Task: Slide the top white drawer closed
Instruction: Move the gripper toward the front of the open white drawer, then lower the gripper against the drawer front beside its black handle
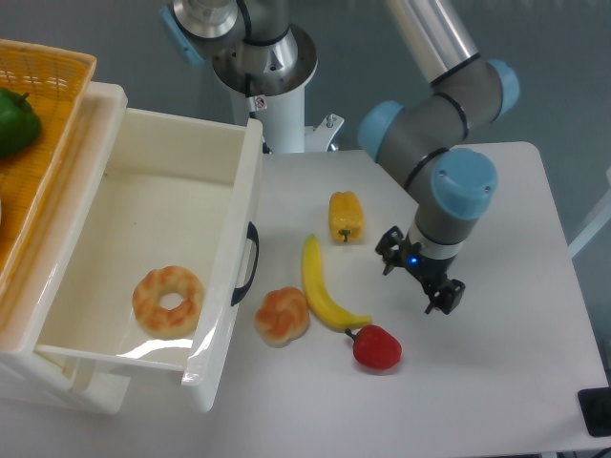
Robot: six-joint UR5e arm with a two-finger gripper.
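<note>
Although the task called for the top white drawer (153, 258) to be slid shut, it stood pulled far out of the cabinet at the left of the bench (516, 382), its deep glossy box open to the camera and a ring-shaped pastry (168, 301) lying on its floor. None of the closing had been done, as far as the view showed: the drawer front with its curved black handle (247, 264) reached well over the bench, and nothing was touching it.

The tool (417, 282) hung over the right half of the bench, well apart from the drawer, with its two fingers spread and nothing between them. Between it and the handle lay a yellow bell pepper (347, 216), a banana (325, 288), a round bread roll (282, 316) just beside the drawer front, and a red pepper (376, 347) touching the banana's near end.

What was left, by my judgement, was the whole job: bringing the tool across to the drawer front, setting it against the front or the handle, and pushing toward the cabinet until the box sat home. The roll sat close to the front but on the bench side, so it should not have blocked the travel inward, though it crowded the approach. An orange wicker basket (43, 124) holding a green pepper (17, 122) rested on top of the cabinet at the far left.
</note>
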